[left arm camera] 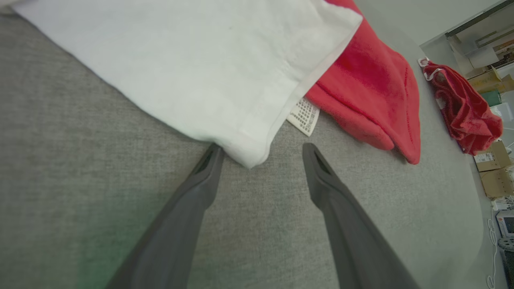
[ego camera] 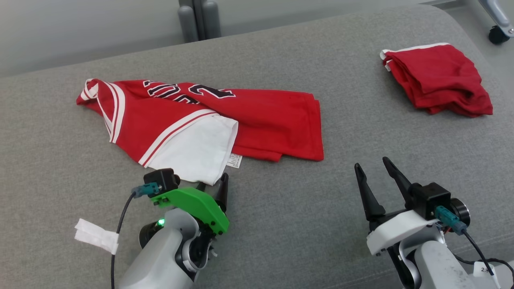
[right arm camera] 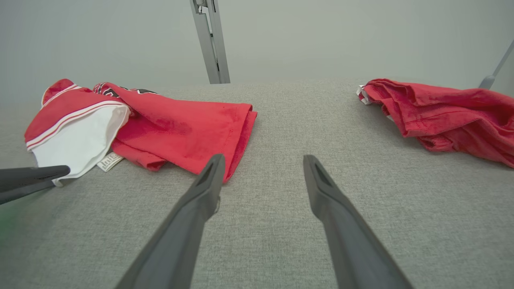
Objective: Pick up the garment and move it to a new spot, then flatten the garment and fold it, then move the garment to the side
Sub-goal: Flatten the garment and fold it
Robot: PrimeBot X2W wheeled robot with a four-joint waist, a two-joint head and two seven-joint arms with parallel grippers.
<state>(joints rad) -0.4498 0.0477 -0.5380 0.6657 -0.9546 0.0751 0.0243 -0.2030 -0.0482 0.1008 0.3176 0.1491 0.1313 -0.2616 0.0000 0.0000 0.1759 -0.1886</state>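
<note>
My left gripper (ego camera: 212, 184) near left, fingers spread, tips just at the white corner (ego camera: 200, 160) of the crumpled red jersey (ego camera: 265, 116) lying left of centre, my right gripper (ego camera: 371, 162) near right, spread, empty, second red garment (ego camera: 437, 78) far right

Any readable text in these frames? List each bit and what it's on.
"2": one black, white-edged character in the chest print of the red jersey; the rest is creased and folded over, not readable.
Care label at the jersey's hem: rows of tiny print, too small to read.
Tag on the right arm's cable: seems to start with "2", the rest unclear.
Folded red garment: no text visible.
</note>
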